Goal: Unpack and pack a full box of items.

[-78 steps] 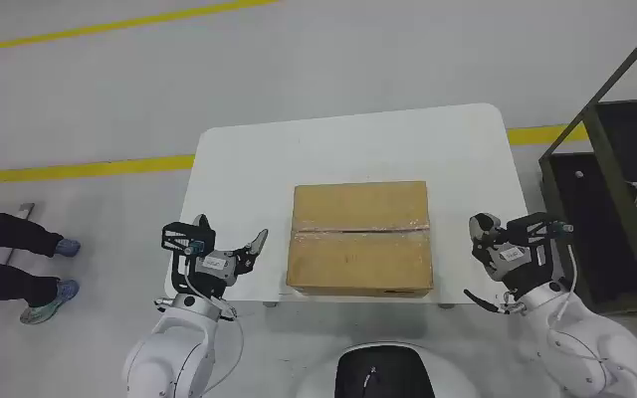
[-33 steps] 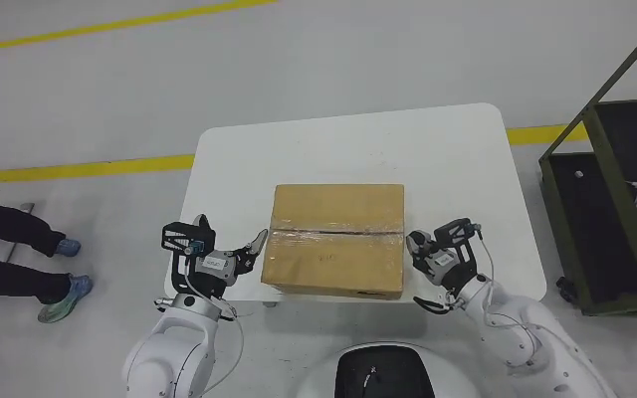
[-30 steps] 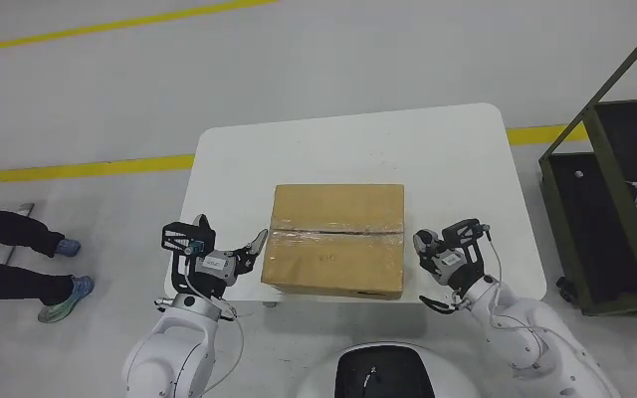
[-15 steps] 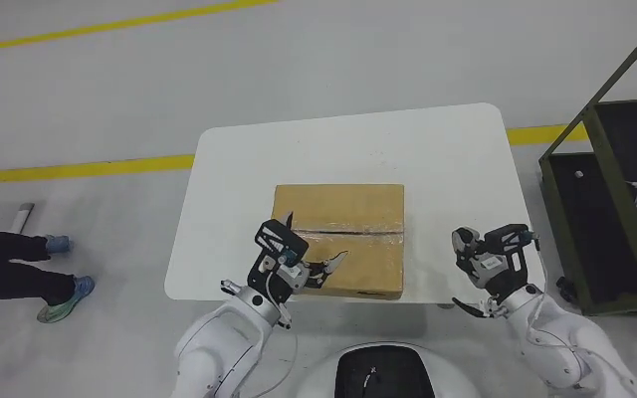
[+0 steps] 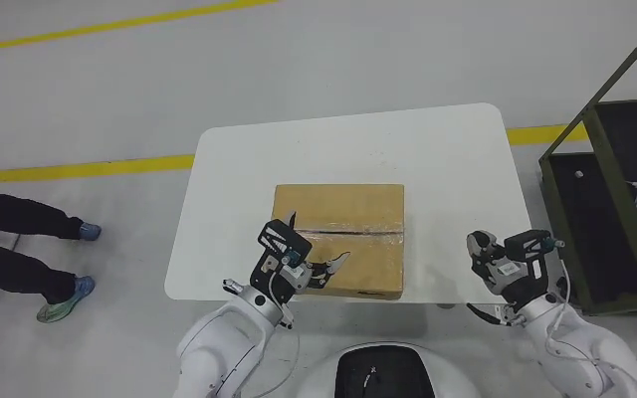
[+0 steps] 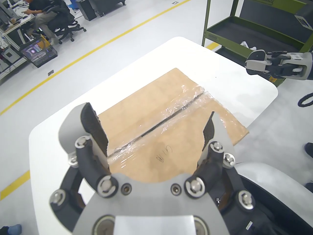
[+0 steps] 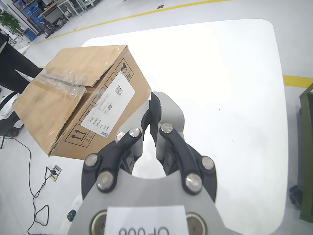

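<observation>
— Over the near left part of the cardboard box (image 5: 338,239), which arm is that?

— That's the left gripper (image 6: 150,113). It has swung in from over the near left part of the surface. Its fingers are spread wide and hold nothing (in its wrist view the taped seam (image 6: 156,125) runs between them).

— And the box?

— It sits toward the near edge of the white surface (image 5: 239,199), flaps closed, a little farther left than before. The right gripper (image 7: 151,113) nudged it over, then drew back to the near right corner, fingers pressed together and empty.

— Meaning?

— Positioning looks finished. I'd judge that opening the seam comes next.
</observation>
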